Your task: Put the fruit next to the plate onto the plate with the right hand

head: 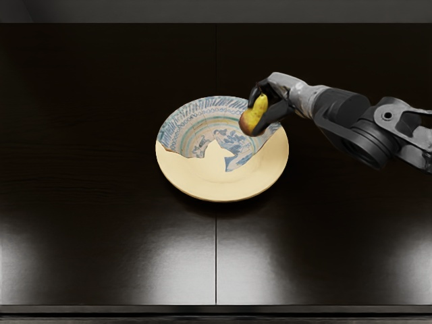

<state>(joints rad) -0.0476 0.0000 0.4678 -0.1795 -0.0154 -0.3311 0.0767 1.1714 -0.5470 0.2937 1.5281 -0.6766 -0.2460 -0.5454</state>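
Observation:
A yellow pear-like fruit (254, 115) with a reddish end is held in my right hand (266, 108), whose dark fingers are curled around it. The hand hangs over the right rear rim of the plate (202, 185), a cream dish with a blue patterned inner part. The fruit is above the plate's surface, and I cannot tell whether it touches. The right arm comes in from the right edge. No left arm shows.
The plate sits near the middle of a dark glossy table (101, 236). A thin seam (216, 263) runs down the table's centre toward the front edge.

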